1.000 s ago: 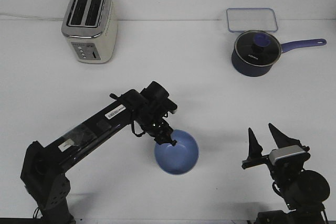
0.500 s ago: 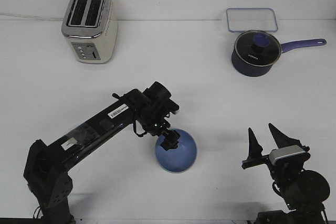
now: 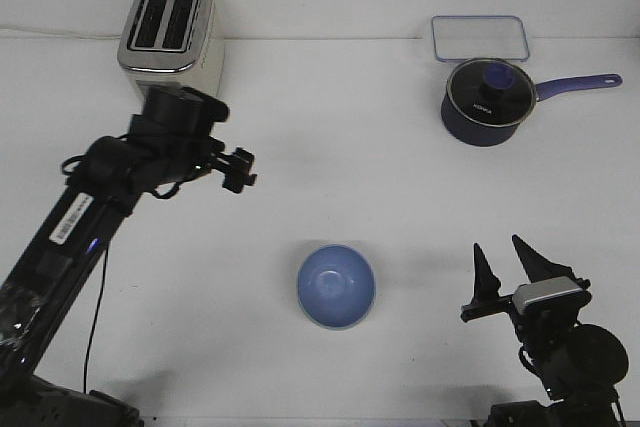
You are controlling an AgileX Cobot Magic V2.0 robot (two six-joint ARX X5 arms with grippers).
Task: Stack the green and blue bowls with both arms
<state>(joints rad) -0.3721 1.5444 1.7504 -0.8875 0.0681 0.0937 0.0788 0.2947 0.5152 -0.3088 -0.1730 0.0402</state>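
The light blue bowl sits upright on the white table, in front of centre. No pale green bowl shows in this view. My left gripper is raised well up and to the left of the blue bowl, near the toaster. It points right, its fingers are wide apart, and it holds nothing. My right gripper is at the front right with its fingers spread wide, empty, about a bowl's width to the right of the blue bowl.
A silver toaster stands at the back left, just behind the left arm. A dark blue lidded saucepan with its handle pointing right stands at the back right. A clear rectangular lid lies behind it.
My left gripper has let go of the blue bowl's rim and swung up and far to the left, toward the toaster. The bowl stays on the table. The right arm has not moved.
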